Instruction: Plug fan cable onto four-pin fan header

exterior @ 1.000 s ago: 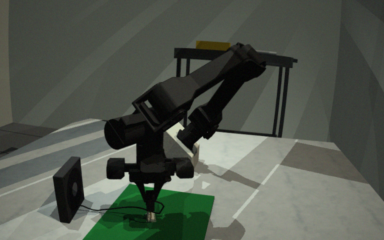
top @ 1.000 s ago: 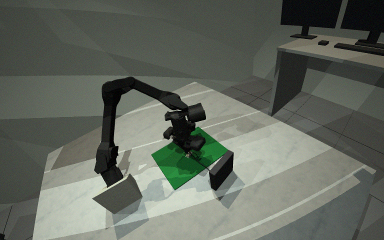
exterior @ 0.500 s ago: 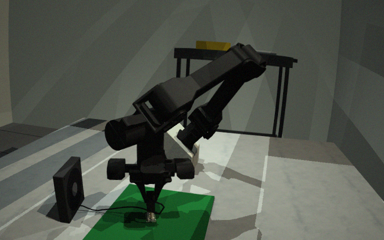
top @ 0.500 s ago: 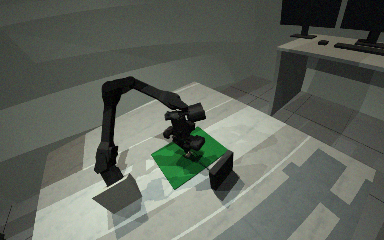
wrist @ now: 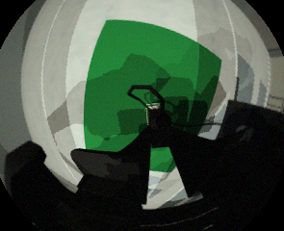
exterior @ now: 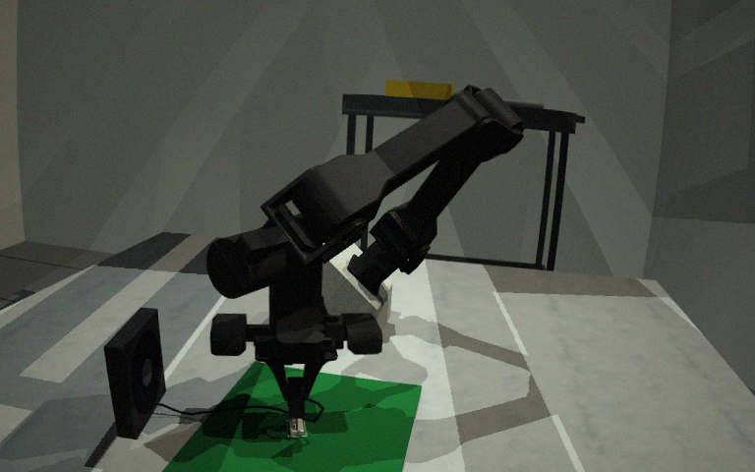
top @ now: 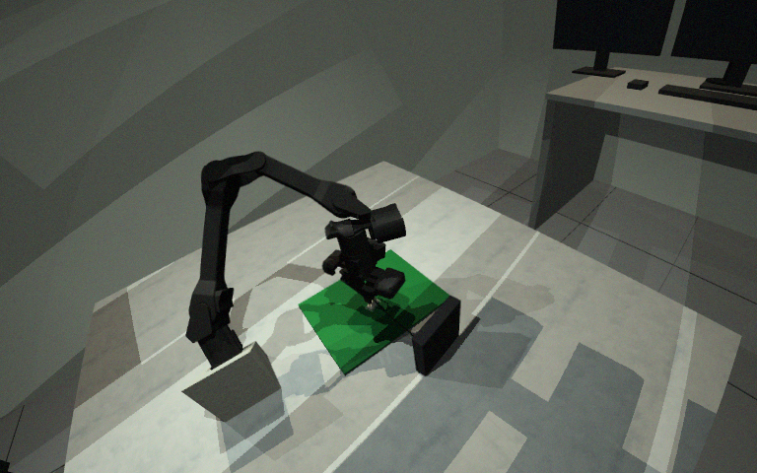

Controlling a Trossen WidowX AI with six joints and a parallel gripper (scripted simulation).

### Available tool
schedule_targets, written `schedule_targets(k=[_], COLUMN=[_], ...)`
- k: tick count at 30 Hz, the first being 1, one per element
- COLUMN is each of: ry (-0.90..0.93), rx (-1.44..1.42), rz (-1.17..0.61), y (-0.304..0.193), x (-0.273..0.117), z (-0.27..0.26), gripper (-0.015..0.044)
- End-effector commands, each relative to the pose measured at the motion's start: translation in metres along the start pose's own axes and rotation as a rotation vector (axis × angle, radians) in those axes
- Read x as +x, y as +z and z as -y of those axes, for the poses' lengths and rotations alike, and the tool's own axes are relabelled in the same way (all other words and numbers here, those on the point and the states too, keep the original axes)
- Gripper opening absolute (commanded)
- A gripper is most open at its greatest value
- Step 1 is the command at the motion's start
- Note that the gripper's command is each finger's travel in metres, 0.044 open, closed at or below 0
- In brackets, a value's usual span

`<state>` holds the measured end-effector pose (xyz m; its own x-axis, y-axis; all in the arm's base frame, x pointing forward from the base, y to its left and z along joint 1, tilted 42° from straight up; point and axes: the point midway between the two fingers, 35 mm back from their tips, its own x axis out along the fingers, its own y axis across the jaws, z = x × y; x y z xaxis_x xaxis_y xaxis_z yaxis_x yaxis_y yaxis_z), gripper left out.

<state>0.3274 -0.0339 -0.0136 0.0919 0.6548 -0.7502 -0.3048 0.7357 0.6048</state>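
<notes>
The green board lies flat on the table. The small pale four-pin header stands on it. My gripper points down right over the header, shut on the dark cable plug. The plug's lower end meets the header's top in the exterior view; how deep it sits is too small and dark to tell. The black fan stands upright beside the board. Its thin black cable runs to the plug and loops beside the fingers.
The arm's pale base block stands on the table. A desk with monitors stands beyond the table, and a dark rack with a yellow box stands behind the arm.
</notes>
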Motion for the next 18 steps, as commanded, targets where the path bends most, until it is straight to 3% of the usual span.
schedule_targets(k=[1, 18], ry=[0.004, 0.004], rx=[0.005, 0.005], rz=[0.003, 0.003], y=[0.0001, 0.0], x=[0.0012, 0.0044], z=[-0.0004, -0.0004], gripper=[0.0, 0.0])
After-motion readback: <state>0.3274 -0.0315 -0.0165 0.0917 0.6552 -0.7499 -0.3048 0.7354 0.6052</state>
